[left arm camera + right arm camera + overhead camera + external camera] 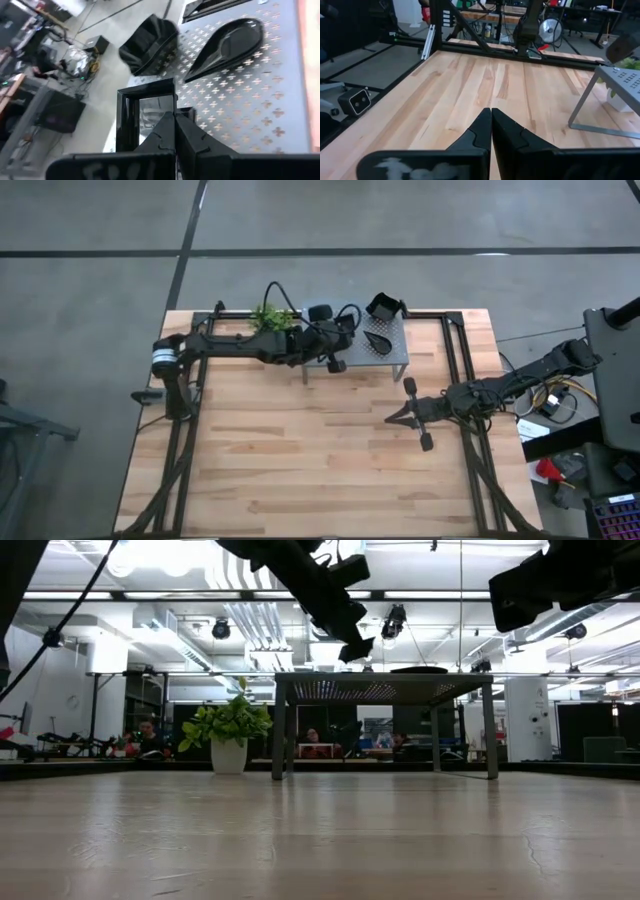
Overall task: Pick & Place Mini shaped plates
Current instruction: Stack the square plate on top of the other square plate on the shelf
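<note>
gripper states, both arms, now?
Left claw: shut on a flat square plate, over the shelf.
Right claw: shut, empty, above the table.

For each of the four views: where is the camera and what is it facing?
High: overhead, straight down on the table, both arms.
Low: tabletop height, level toward the shelf and plant; arms overhead.
Left wrist: past the left claw, shut on a square plate, over the shelf beside a teardrop plate.
Right wrist: past the shut right claw across bare wood.
Shared: the shelf appears in all.
</note>
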### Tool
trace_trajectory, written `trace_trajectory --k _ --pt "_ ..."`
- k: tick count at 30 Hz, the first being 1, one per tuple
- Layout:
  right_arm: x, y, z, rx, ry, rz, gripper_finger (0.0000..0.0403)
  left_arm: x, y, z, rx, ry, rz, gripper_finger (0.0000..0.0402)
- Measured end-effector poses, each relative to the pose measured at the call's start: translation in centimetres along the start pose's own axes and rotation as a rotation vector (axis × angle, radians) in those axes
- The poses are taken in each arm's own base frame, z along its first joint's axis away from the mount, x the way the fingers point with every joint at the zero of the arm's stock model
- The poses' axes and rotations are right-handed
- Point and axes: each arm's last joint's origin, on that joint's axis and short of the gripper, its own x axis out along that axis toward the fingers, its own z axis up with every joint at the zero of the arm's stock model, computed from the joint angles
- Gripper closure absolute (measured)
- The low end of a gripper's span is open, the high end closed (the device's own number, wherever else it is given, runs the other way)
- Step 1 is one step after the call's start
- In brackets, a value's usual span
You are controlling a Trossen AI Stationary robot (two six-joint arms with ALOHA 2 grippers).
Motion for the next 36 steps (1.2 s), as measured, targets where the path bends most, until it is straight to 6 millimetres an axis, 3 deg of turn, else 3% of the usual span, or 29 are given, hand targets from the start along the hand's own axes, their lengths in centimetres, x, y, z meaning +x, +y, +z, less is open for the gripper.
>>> trace_trajectory --k 36 --pt "0.0 0.0 0.0 0.027 -0.003 0.000 0.0394 1.4 0.2 -1.5 -0.090 -0.001 -0.005 0.0401"
